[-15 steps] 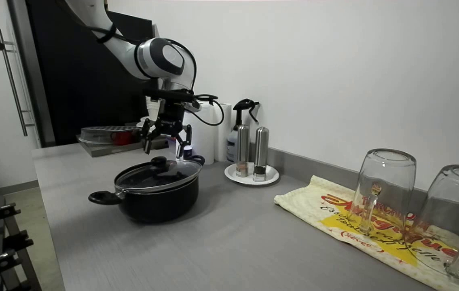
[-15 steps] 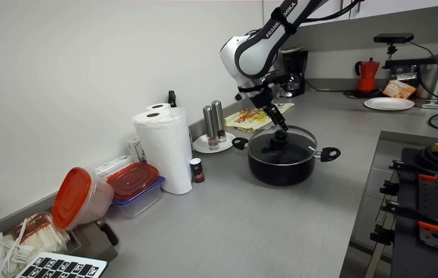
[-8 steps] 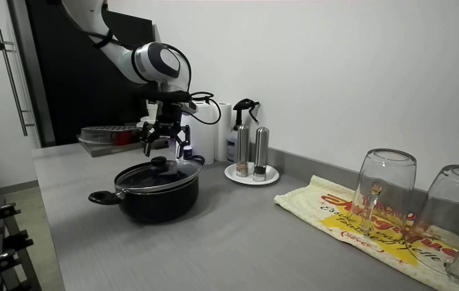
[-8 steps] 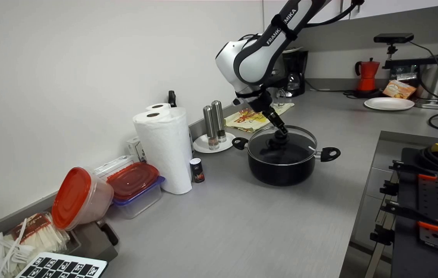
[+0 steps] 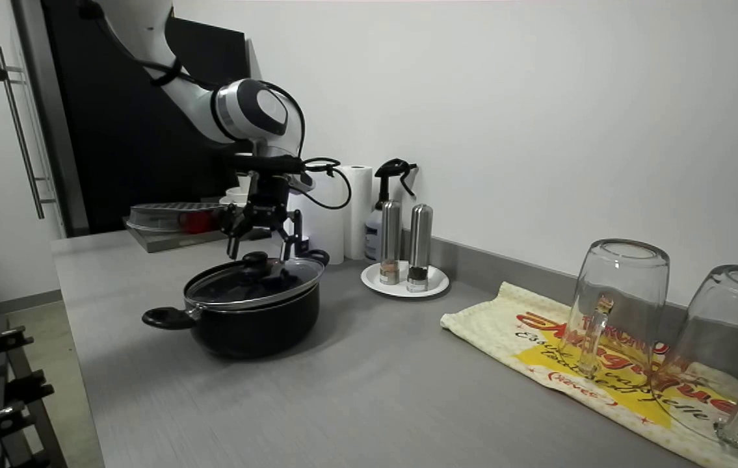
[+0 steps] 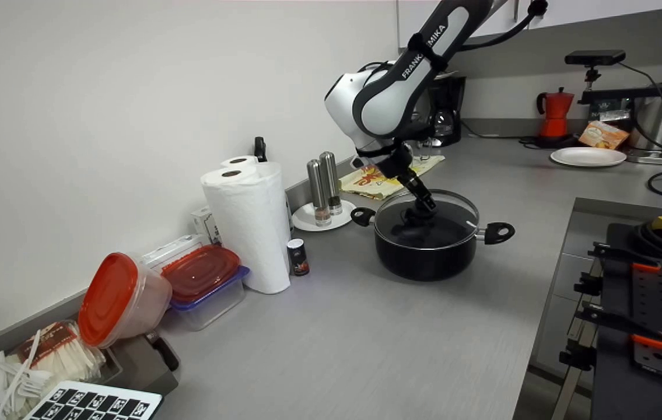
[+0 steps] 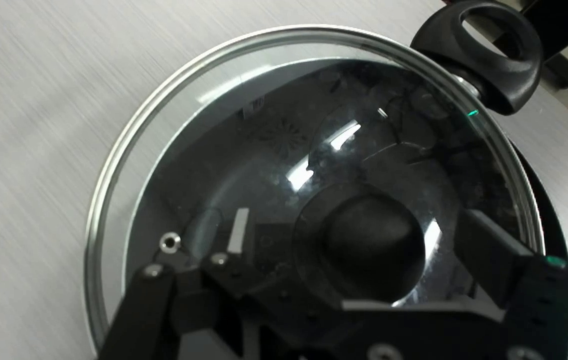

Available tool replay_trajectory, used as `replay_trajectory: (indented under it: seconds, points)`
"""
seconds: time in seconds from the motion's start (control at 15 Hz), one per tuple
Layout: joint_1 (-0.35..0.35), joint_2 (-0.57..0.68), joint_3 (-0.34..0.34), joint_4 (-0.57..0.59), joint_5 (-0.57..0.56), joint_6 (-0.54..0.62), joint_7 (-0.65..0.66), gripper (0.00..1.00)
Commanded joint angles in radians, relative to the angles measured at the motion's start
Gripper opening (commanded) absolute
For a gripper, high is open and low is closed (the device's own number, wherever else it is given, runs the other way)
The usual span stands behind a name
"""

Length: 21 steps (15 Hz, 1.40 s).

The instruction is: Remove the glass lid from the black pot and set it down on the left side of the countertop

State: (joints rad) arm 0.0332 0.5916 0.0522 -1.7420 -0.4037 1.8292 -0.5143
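Glass lid (image 5: 255,286) on the black pot (image 5: 258,331), knob (image 7: 376,245) between the end effector's (image 5: 259,256) wide-apart fingers (image 7: 494,260), contact unclear.

The glass lid (image 7: 273,165) is smooth, clear and glossy, with a bright metal rim (image 7: 94,250) and a matt black knob (image 7: 371,245); the black pot (image 6: 424,265) beneath is smooth and matt. The countertop (image 7: 28,150) is matt with fine linear grain. In an exterior view, the cloth (image 5: 518,325) at near right is printed fabric, the mugs (image 5: 629,292) on it glossy clear glass.
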Motion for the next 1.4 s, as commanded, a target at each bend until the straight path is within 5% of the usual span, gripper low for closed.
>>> replay_trajectory:
  seconds: [0.0,0.33,0.53,1.33]
  points:
    - [0.009,0.010,0.002,0.006,-0.026,-0.009,0.008,0.74]
    - [0.010,0.011,0.002,0.010,-0.028,-0.019,0.010,0.36]
    - [0.008,0.002,0.002,0.013,-0.025,-0.025,0.012,0.27]
    - [0.059,-0.228,0.042,-0.008,-0.051,-0.017,0.015,0.26]
